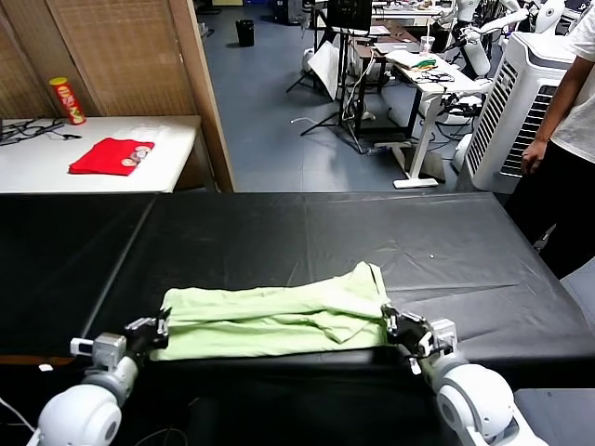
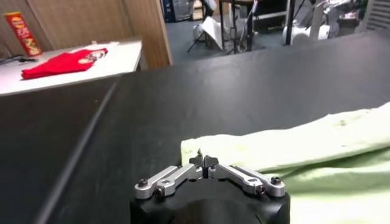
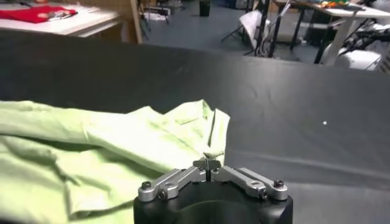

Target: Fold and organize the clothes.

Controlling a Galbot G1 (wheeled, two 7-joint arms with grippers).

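Note:
The clothes are one pale green shirt [image 1: 279, 321], folded into a long band along the front edge of the black table [image 1: 279, 232]. My left gripper [image 1: 160, 327] sits at the band's left end. In the left wrist view its fingertips [image 2: 203, 160] are pressed together at the shirt's [image 2: 304, 146] near corner, with a sliver of cloth between them. My right gripper [image 1: 391, 321] is at the right end. Its tips [image 3: 207, 164] are shut on a small pinch of the shirt's [image 3: 91, 146] edge, below the raised collar corner.
A small red folded garment [image 1: 112, 155] and a chips can [image 1: 67, 100] lie on a white side table [image 1: 37, 167] at the back left. A person [image 1: 572, 139] and a white cooler unit [image 1: 516, 93] stand beyond the table's right end.

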